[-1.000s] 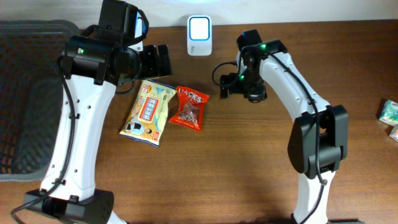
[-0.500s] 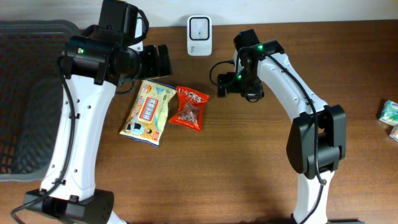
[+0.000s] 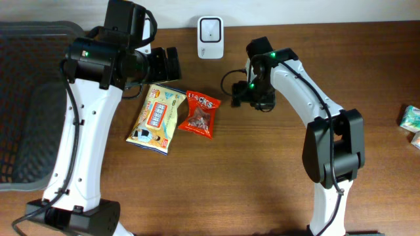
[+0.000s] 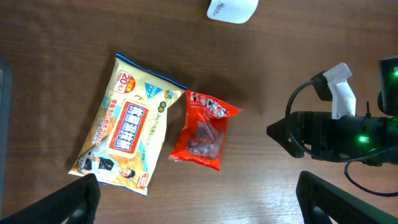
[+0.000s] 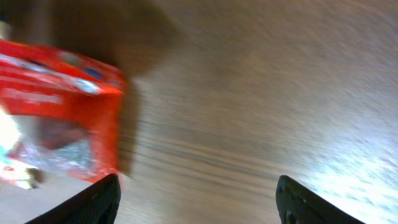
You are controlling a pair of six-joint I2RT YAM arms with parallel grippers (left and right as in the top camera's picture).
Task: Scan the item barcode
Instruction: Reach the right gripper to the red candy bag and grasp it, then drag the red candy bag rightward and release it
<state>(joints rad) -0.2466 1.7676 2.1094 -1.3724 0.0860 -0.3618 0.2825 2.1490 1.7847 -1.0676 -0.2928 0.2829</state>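
red snack packet [image 3: 199, 114], long axis toward scanner [image 3: 210, 29]

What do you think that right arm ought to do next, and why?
Probably ease the right gripper a little to the left and down over the red snack packet. Its jaws stand open and empty, and the packet lies flat just beside them, not yet touched. It likely has to be picked up before it can be shown to the white scanner.
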